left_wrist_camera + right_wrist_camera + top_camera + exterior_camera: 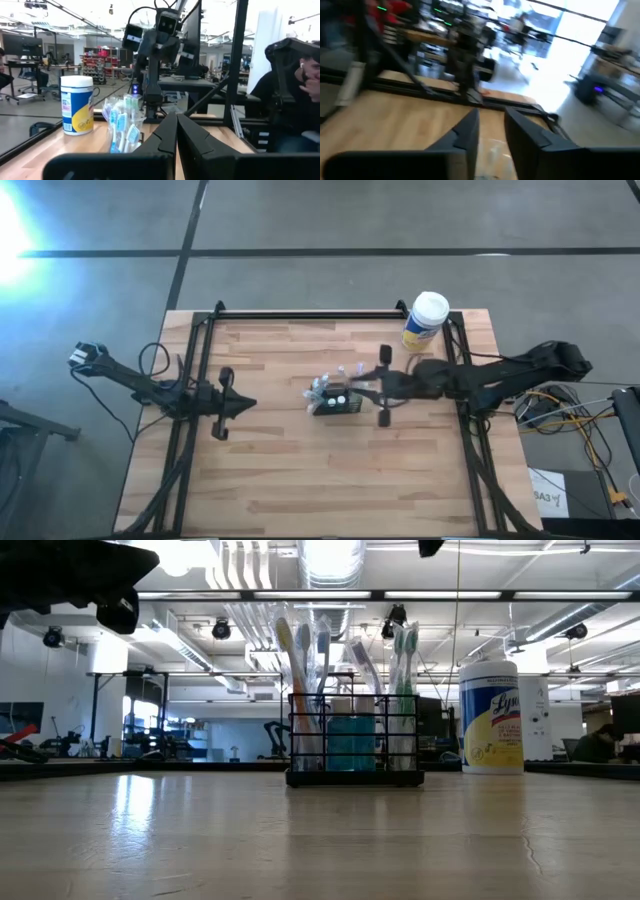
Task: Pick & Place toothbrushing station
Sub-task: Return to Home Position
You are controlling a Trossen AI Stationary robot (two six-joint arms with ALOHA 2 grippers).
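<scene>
**Filled caddy at mid-desk, right fingers parted above it**

The toothbrushing station [336, 403], a black wire caddy, stood upright near the middle of the wooden desk [280, 480]. Several toothbrushes [404, 680] stood in its compartments with their heads up, some at one end, green ones at the other. A teal item sat low in the middle section.

The right gripper [362, 393] reached in from the desk's right edge and was held well above the caddy's right end. In its own wrist view the two fingers [468, 132] stood apart, with the blurred tops of the brushes showing in the gap and nothing held between them.

The left gripper [248, 406] waited over the left part of the desk, well apart from the caddy and pointing toward it. Its fingers [165, 137] were pressed together and held nothing.

A yellow canister [425, 320] with a white lid stood at the desk's far right corner, apart from the caddy. A person [300, 95] sat beyond the desk's edge in the left wrist view.
</scene>
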